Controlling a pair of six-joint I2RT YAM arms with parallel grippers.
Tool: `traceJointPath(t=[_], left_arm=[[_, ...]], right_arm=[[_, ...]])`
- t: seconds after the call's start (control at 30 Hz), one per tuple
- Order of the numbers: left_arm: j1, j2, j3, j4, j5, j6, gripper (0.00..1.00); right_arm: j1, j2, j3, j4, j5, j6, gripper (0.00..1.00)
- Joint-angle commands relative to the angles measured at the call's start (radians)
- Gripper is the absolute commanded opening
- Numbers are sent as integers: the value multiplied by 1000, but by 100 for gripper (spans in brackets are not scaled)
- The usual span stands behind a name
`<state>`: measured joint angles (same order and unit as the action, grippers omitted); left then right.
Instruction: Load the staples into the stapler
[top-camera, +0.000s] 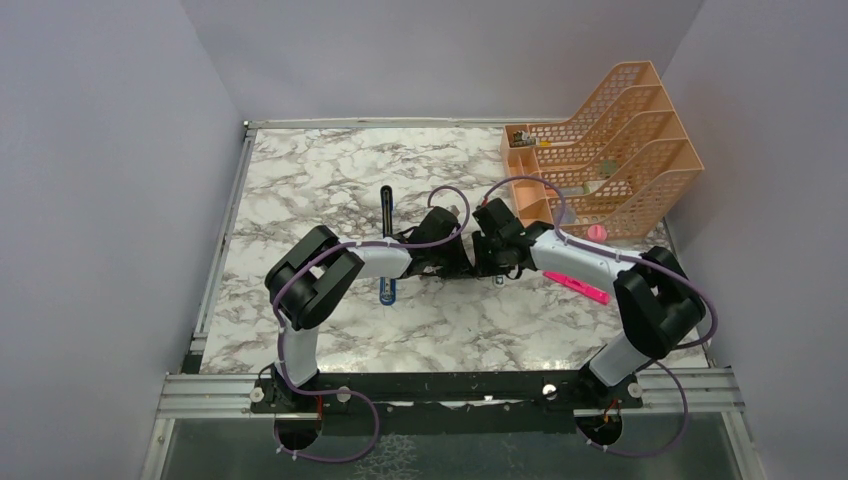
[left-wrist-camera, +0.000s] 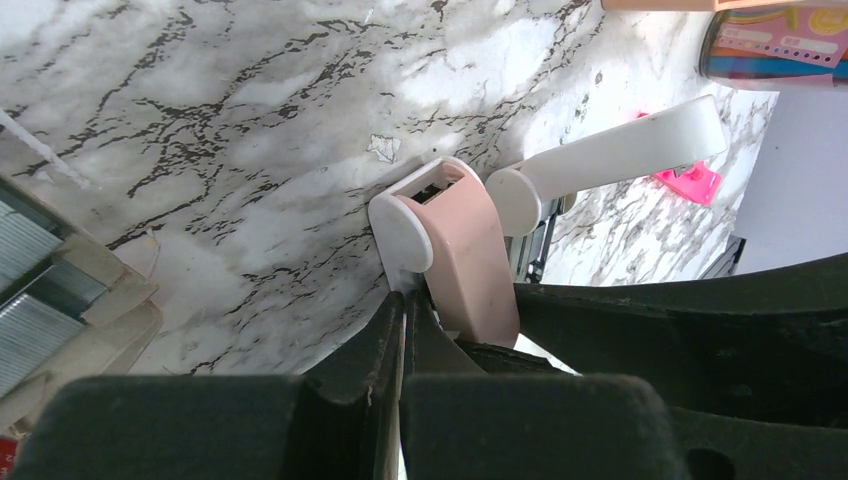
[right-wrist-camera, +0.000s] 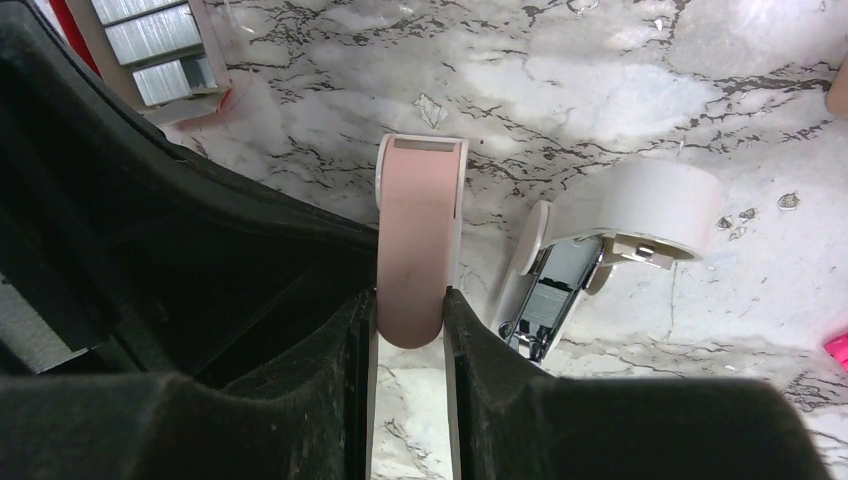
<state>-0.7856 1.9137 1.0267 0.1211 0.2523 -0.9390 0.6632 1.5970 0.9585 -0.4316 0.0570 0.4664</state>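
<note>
Over veined marble (right-wrist-camera: 620, 90), right end effector (right-wrist-camera: 408, 305) clamps pink stapler (right-wrist-camera: 418, 230) (left end effector (left-wrist-camera: 403, 310) unclear).

Soft, even overhead light fills the top view, leaving only faint shadows on the white-and-grey marbled tabletop (top-camera: 300, 190). In both wrist views the glossy marble glares to blown-out white, while each view's own gripper (left-wrist-camera: 403, 325) looms dark and soft-focused along the bottom edge.
</note>
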Motion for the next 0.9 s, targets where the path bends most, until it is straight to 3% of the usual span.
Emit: traceJointPath(t=[0.0, 0.47, 0.87], left_arm=[[-4, 16, 19, 2, -11, 0, 0], [25, -123, -74, -4, -28, 25, 12], [52, -280, -120, -119, -168, 82, 15]], right_arm=[[21, 56, -15, 6, -60, 39, 30], [21, 163, 4, 26, 53, 66, 30], [21, 235, 87, -31, 116, 73, 31]])
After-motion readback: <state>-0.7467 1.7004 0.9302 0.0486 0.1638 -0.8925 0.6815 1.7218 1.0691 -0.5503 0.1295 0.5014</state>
